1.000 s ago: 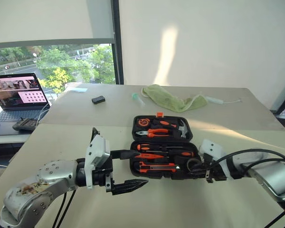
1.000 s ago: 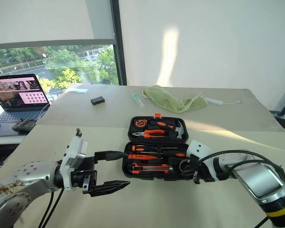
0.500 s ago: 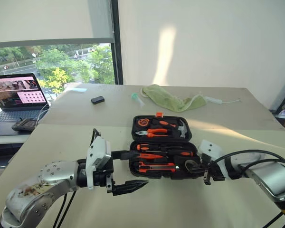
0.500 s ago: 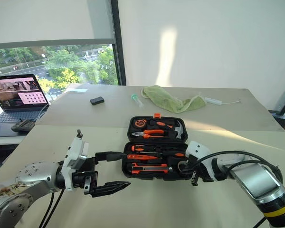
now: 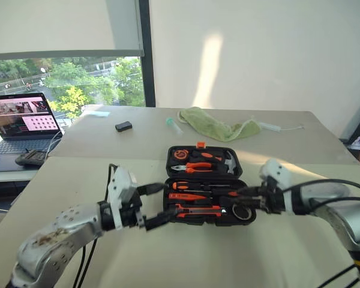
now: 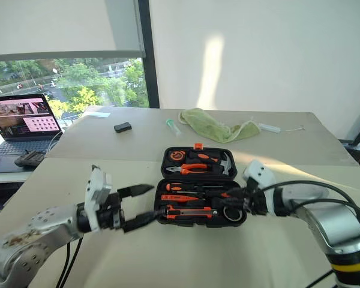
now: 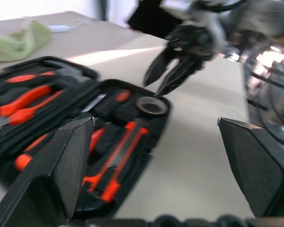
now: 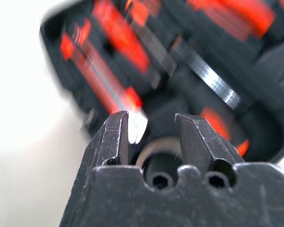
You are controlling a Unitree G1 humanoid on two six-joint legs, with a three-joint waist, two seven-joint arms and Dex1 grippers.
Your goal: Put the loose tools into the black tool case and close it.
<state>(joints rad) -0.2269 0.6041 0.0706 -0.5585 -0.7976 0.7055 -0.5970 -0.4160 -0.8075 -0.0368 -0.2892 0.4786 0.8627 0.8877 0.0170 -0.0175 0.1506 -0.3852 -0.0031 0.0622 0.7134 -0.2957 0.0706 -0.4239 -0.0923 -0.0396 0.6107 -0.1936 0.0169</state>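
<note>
Two grippers flank the black tool case [image 5: 203, 186], which lies open on the near table. On its left side, the left gripper [image 5: 157, 204] hangs just beside the near corner with its fingers spread wide, gripping nothing. On the right, the right gripper [image 7: 173, 70] hovers just above the small black tape roll [image 7: 152, 105], fingers parted, nothing held. The roll looks seated in its corner slot. Screwdrivers and the utility knife [image 5: 197, 210] fill the near half; pliers and a hammer sit in the far half. Seems like closing is next, so I'd clear both arms off the tray, then fold the far half over evenly.
</note>
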